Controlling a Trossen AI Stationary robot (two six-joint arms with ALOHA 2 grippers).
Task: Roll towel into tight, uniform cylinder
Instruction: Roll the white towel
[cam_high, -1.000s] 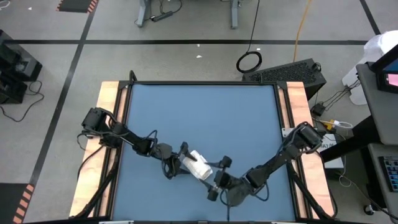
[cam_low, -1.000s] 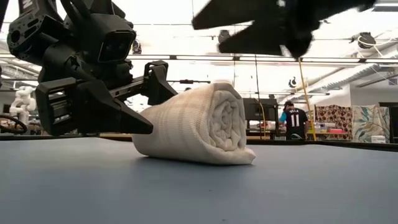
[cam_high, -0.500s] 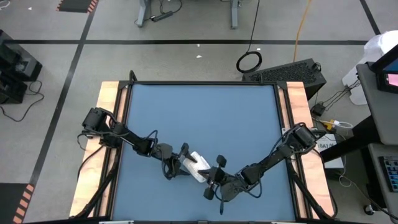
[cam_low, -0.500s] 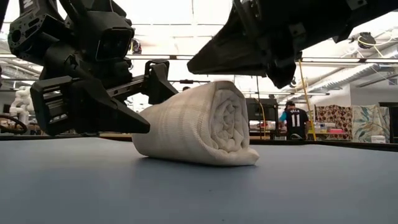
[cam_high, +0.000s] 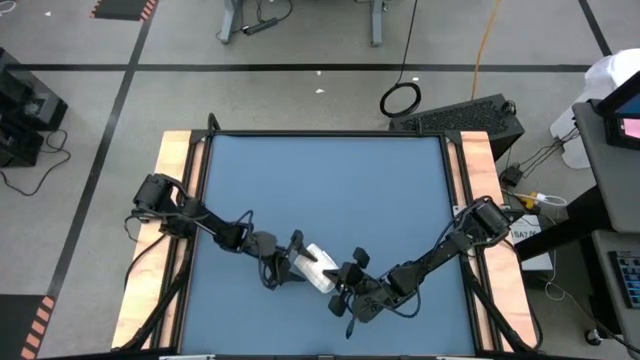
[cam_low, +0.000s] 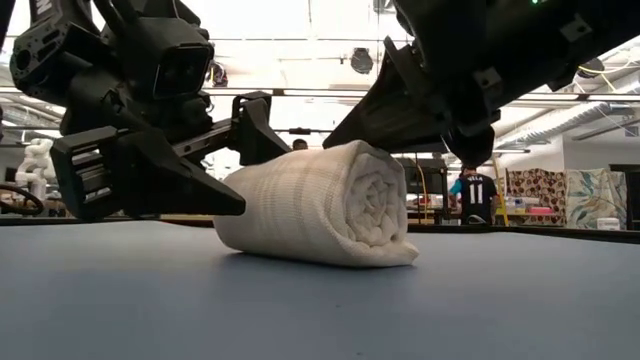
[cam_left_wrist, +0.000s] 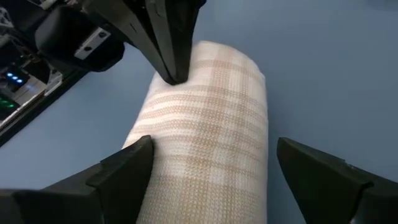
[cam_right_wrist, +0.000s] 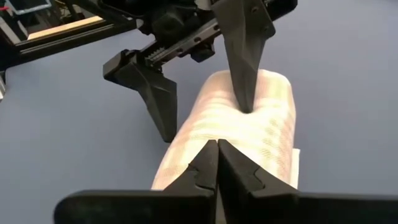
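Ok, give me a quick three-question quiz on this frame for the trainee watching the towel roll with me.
1. True or false: the white grid-lined cloth towel lies flat and unrolled on the blue table.
2. Which gripper has its fingers spread wide on either side of the roll? A) left gripper B) right gripper
3. Fill in: the right gripper's shut fingertips sit against the roll's ____ side.

Key
1. False: it is rolled into a cylinder, its spiral end facing the low view.
2. A: the left fingers straddle the roll; the right fingers are shut together.
3. Upper.
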